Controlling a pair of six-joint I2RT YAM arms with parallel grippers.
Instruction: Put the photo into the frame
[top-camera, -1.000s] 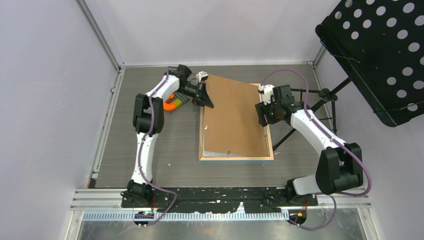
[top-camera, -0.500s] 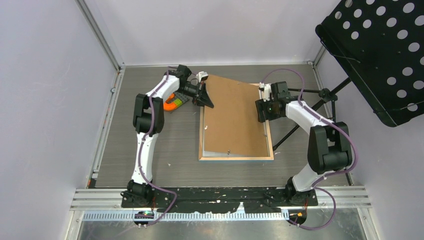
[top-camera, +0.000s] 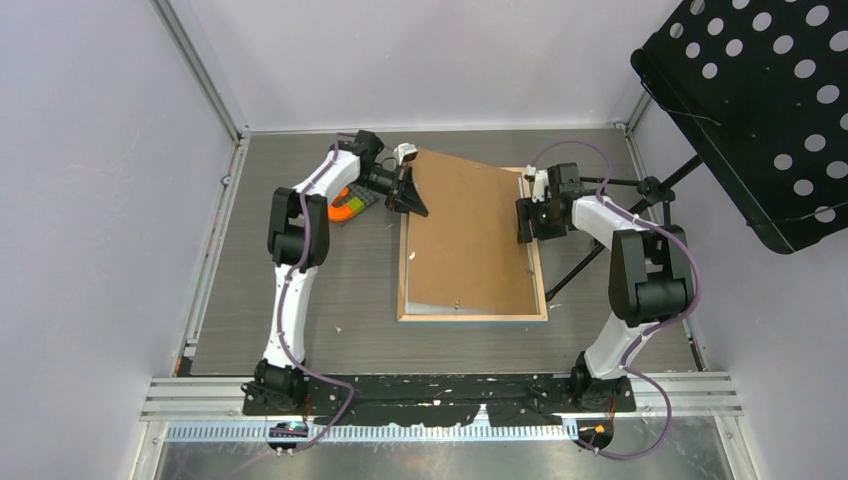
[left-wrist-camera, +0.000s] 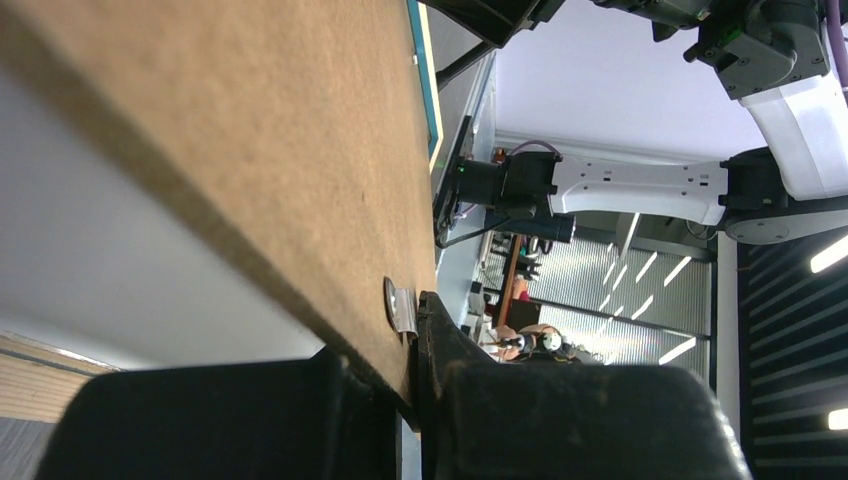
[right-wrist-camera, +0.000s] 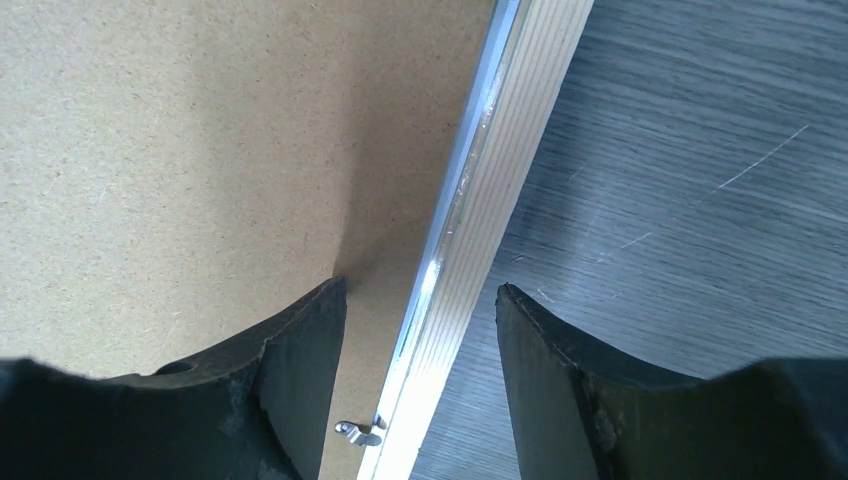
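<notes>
The frame (top-camera: 541, 290) lies back-up on the table, its light wood rails showing. A plain brown backing board (top-camera: 465, 235) rests skewed on it, the far left corner lifted. My left gripper (top-camera: 408, 200) is shut on that lifted edge of the board (left-wrist-camera: 250, 130), beside a small metal tab (left-wrist-camera: 400, 308). My right gripper (top-camera: 527, 222) hovers open over the frame's right rail (right-wrist-camera: 500, 200), one finger above the board (right-wrist-camera: 200, 150) and the other above the table. The photo is hidden; only a pale surface shows under the board.
A black perforated music stand (top-camera: 760, 100) overhangs the back right corner, and its tripod legs (top-camera: 600, 255) reach the frame's right side. An orange and green object (top-camera: 347, 207) lies by the left arm. Walls close the table on three sides.
The right arm has folded its elbow in, and its gripper has come down and shifted slightly along the frame's right rail. The left gripper and the board have not moved.
</notes>
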